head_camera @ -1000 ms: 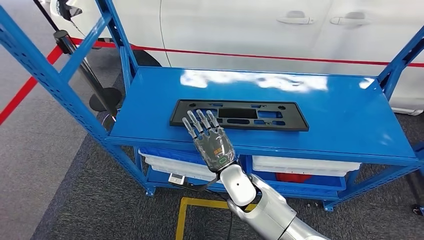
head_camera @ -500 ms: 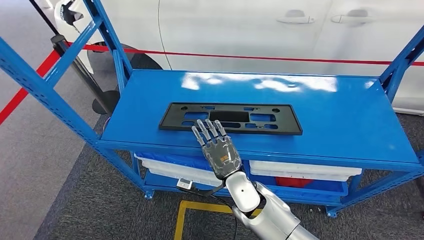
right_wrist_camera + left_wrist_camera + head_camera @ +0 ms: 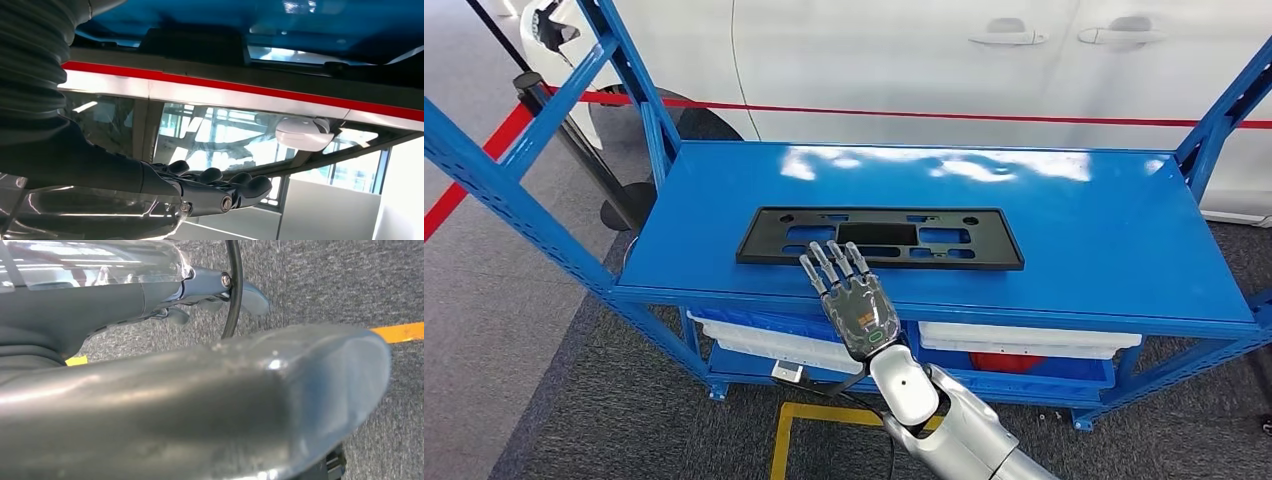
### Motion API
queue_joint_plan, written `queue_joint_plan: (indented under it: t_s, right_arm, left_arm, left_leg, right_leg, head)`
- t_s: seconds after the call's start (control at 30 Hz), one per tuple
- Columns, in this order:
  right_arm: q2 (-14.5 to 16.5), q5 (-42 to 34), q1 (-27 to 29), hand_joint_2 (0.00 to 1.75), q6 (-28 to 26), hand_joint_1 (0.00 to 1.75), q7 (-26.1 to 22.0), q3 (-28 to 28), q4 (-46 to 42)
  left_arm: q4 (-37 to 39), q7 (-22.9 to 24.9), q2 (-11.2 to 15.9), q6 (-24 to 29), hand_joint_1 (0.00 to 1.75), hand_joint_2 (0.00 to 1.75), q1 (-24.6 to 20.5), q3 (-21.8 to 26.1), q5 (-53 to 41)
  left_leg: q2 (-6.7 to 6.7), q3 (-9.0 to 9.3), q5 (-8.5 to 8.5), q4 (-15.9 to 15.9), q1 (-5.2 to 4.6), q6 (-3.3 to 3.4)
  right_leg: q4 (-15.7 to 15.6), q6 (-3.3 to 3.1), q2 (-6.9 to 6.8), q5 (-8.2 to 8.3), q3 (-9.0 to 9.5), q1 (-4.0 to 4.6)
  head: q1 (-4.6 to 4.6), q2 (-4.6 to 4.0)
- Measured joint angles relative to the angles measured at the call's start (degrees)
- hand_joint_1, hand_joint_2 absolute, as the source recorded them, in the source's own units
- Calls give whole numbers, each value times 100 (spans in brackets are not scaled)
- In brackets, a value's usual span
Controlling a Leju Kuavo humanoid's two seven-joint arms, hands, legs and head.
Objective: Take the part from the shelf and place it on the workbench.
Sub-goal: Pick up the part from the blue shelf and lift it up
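Since a moment ago the view has shifted a little, and the right hand (image 3: 857, 305) has drawn slightly back toward the shelf's (image 3: 1064, 215) front edge. Its fingers (image 3: 834, 262) are spread flat and hold nothing, the tips over the near edge of the black part (image 3: 879, 237), which lies just ahead on the blue top. I think it lines up for a grasp. The left hand (image 3: 200, 290) hangs over the floor; whether it is closed I cannot tell.
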Motion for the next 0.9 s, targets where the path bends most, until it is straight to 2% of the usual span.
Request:
queue_joint_plan:
  t_s: [0.23,0.33,0.37,0.43,0.47,0.5,0.57,0.6,0.63,0.67,0.7,0.73,0.77,0.8,0.83,0.9]
  right_arm:
    - [1,1,47,175,-37,0,-4,2,5]
    - [24,1,112,175,-97,0,-7,2,34]
    - [37,1,131,175,-124,0,-7,2,46]
    - [59,1,168,175,-186,0,-3,3,69]
    - [61,1,182,175,-214,0,-1,3,81]
    - [62,1,190,175,-238,0,-1,4,93]
    - [58,1,204,175,-256,0,-2,4,119]
    - [51,1,224,175,-256,0,-1,4,134]
    - [44,1,251,175,-252,0,-1,4,151]
    - [37,1,277,175,-249,0,-1,4,169]
    - [33,1,296,175,-247,0,0,4,184]
    - [32,1,306,175,-246,0,0,4,194]
    - [31,1,313,175,-246,0,0,4,205]
    - [28,1,319,175,-246,0,0,5,217]
    - [27,1,336,175,-246,0,0,5,228]
    - [27,1,367,175,-247,0,3,4,248]
  left_arm:
    - [0,-3,0,-2,0,0,-11,40,-7]
    - [0,9,7,-24,0,0,-14,62,-7]
    - [0,8,12,-34,0,0,-15,69,-8]
    - [2,1,16,-46,0,0,-16,79,-14]
    - [4,-6,10,-49,0,0,-16,81,-18]
    - [6,-14,3,-50,0,0,-14,82,-23]
    - [9,-28,-10,-51,0,0,-8,86,-29]
    - [10,-34,-10,-55,0,0,-4,88,-33]
    - [13,-40,-13,-60,0,0,2,89,-37]
    - [16,-46,-17,-65,0,0,11,90,-42]
    - [21,-49,-22,-69,0,0,19,91,-46]
    - [24,-52,-27,-72,0,0,26,92,-49]
    - [25,-55,-29,-73,0,0,31,94,-50]
    - [25,-57,-28,-73,0,0,25,97,-50]
    - [25,-58,-26,-73,0,0,17,99,-52]
    - [27,-59,-21,-72,0,0,-3,102,-54]
  left_leg:
    - [-1,-6,-11,34,-7,-8]
    - [-2,-30,-37,83,-26,36]
    - [-2,-23,-32,38,-50,93]
    - [7,102,6,-206,-88,270]
    - [10,207,36,-354,-93,364]
    - [13,302,53,-448,-87,425]
    - [20,411,62,-512,-82,465]
    - [22,431,40,-507,-83,462]
    - [21,462,13,-496,-78,444]
    - [16,503,-22,-480,-66,415]
    - [10,554,-69,-455,-43,374]
    - [5,614,-132,-420,-14,322]
    - [2,656,-208,-384,8,263]
    - [2,679,-279,-331,20,204]
    - [4,685,-349,-289,25,145]
    - [9,690,-404,-219,30,54]
  right_leg:
    - [-61,45,-3,29,51,1]
    - [-155,126,-2,72,79,-74]
    - [-173,174,-7,123,91,-102]
    - [-183,267,-32,247,145,-114]
    - [-132,276,-45,266,140,-104]
    - [-34,272,-51,207,90,-91]
    - [450,247,-49,-77,-226,-57]
    - [754,255,-47,-208,-430,-50]
    - [974,268,-48,-257,-597,-50]
    - [1025,279,-52,-197,-680,-55]
    - [862,297,-60,-15,-651,-66]
    - [527,322,-72,234,-531,-84]
    - [224,350,-80,413,-410,-84]
    - [-24,336,-88,481,-320,-72]
    - [-128,286,-83,478,-288,-52]
    - [-83,111,-68,322,-304,-5]
  head:
    - [2,0]
    - [-6,0]
    - [-17,0]
    - [-35,0]
    - [-23,-1]
    - [0,-1]
    - [64,-1]
    - [84,-1]
    - [98,-1]
    - [100,-1]
    - [104,-1]
    - [109,-1]
    - [115,-1]
    - [137,-1]
    - [154,-1]
    - [165,0]
